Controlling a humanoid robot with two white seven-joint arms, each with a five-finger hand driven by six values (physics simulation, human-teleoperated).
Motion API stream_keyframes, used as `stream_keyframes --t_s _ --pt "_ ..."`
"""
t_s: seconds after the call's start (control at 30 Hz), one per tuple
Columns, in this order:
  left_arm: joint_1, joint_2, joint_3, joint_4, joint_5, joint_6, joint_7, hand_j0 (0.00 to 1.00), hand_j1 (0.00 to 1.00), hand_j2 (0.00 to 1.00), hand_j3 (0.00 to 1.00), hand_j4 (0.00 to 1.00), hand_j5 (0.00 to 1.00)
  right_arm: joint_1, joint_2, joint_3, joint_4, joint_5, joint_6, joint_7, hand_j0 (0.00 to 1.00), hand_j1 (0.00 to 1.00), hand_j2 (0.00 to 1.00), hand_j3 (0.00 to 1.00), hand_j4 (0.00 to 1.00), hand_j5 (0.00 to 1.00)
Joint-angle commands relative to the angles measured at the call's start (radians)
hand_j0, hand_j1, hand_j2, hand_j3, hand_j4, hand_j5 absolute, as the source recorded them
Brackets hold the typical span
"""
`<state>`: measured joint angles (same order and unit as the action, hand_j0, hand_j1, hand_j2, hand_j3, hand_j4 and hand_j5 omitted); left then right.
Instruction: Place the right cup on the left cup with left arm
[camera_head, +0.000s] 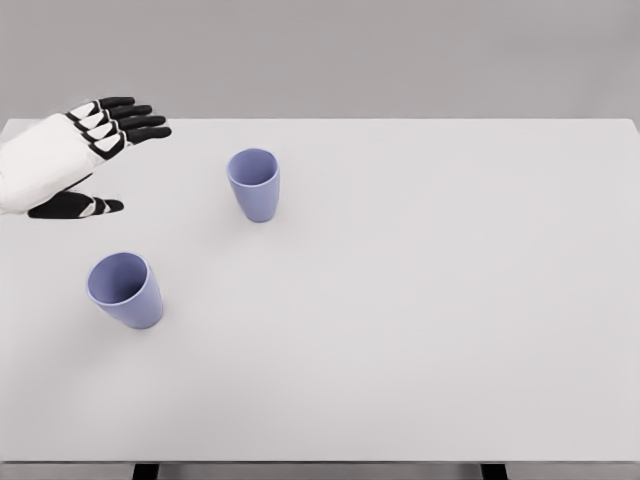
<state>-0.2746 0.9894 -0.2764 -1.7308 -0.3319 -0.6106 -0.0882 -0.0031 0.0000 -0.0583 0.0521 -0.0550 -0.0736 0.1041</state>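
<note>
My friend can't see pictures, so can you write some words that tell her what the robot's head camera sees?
A white robot left hand with black fingers hovers open at the upper left of a white table, holding nothing. Two upright, empty purple cups stand apart: the right cup near the hand, the left cup closer to the camera.

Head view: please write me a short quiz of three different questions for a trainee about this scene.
1. True or false: the left hand holds a cup.
2. Which lavender plastic cup is nearer the camera: A, the left cup, or B, the right cup?
3. Fill in: both cups stand upright on the white ___.

Key: 1 false, its fingers are spread and empty; 2 A; 3 table.
</note>
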Motion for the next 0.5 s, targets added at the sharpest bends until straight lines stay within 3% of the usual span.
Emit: stream_keyframes --t_s 0.0,0.07,0.13,0.2,0.3,0.37,0.47 --pt "0.000 0.002 -0.003 0.004 0.100 0.000 -0.289 1.00 1.00 1.00 1.00 1.00 1.00 0.000 0.000 0.000 0.000 0.000 0.000 0.000 1.00 1.00 1.00 1.00 1.00 1.00" --pt "-0.057 0.000 -0.003 0.002 0.244 0.000 -0.523 1.00 1.00 1.00 1.00 1.00 1.00 0.000 0.000 0.000 0.000 0.000 0.000 0.000 1.00 1.00 1.00 1.00 1.00 1.00" --pt "-0.139 -0.012 -0.004 -0.006 0.339 0.000 -0.523 1.00 1.00 1.00 1.00 1.00 1.00 0.000 0.000 0.000 0.000 0.000 0.000 0.000 1.00 1.00 1.00 1.00 1.00 1.00" --pt "-0.227 -0.015 -0.004 -0.006 0.382 0.000 -0.523 1.00 1.00 1.00 1.00 1.00 1.00 0.000 0.000 0.000 0.000 0.001 0.000 0.000 1.00 1.00 1.00 1.00 1.00 1.00" --pt "-0.333 -0.074 -0.009 -0.001 0.370 0.202 -0.523 1.00 1.00 1.00 1.00 1.00 1.00 0.000 0.000 0.000 0.000 0.000 0.000 0.000 1.00 1.00 1.00 1.00 1.00 1.00" --pt "-0.394 -0.170 -0.029 0.023 0.291 0.314 -0.523 1.00 1.00 1.00 1.00 1.00 1.00 0.000 0.000 0.000 0.000 0.000 0.000 0.000 1.00 1.00 1.00 1.00 1.00 1.00" --pt "-0.456 -0.218 -0.119 0.134 0.249 0.331 -0.523 1.00 1.00 1.00 1.00 1.00 1.00 0.000 0.000 0.000 0.000 0.000 0.000 0.000 1.00 1.00 1.00 1.00 1.00 1.00"
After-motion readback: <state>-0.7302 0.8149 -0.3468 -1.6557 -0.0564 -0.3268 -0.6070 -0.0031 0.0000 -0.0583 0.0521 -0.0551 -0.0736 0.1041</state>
